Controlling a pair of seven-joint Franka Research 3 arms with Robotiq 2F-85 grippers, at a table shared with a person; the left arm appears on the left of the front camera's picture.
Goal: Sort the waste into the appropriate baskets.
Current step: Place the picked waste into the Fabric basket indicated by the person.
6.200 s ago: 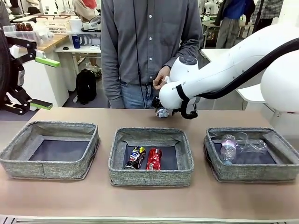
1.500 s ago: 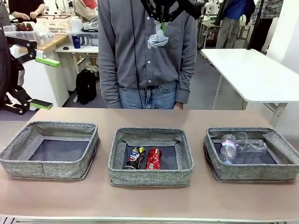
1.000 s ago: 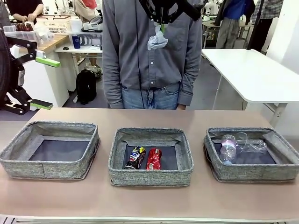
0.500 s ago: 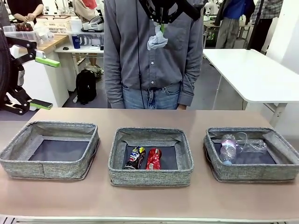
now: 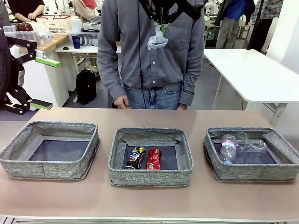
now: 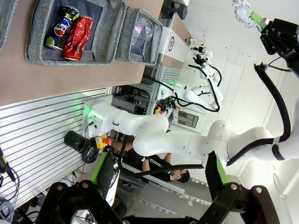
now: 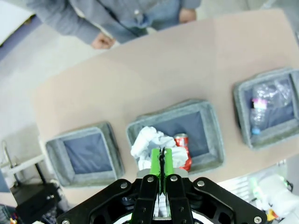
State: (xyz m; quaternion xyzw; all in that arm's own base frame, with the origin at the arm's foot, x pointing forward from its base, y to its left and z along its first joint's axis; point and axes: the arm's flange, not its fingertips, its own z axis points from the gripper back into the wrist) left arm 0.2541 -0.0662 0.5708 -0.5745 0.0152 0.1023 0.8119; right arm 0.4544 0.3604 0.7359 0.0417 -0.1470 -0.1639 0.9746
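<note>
Front view gives us the paper ball hanging high above the counter, in front of the person's grey shirt, pinched at its top by the right end effector, whose green pads are pressed together on it. From the right wrist view we see the same thing looking down: the two pads meet on the crumpled white paper ball, and far below it lies the middle basket.

On the counter we count three grey baskets in a row. The left basket shows only its dark bottom. The middle basket holds the dark multicoloured can and the red can, lying side by side and touching or nearly so. The right basket holds clear plastic bottles, one with a purple label near the left wall and another lying across the back.

At the far edge of the counter we see the person's hand hanging just above it.

The left end effector is spread wide with nothing between its green-padded fingers; it sits off to the robot's left, seen at the front view's left edge. Its wrist view shows the two cans in their basket and, at the top, the right end effector with the paper ball.
</note>
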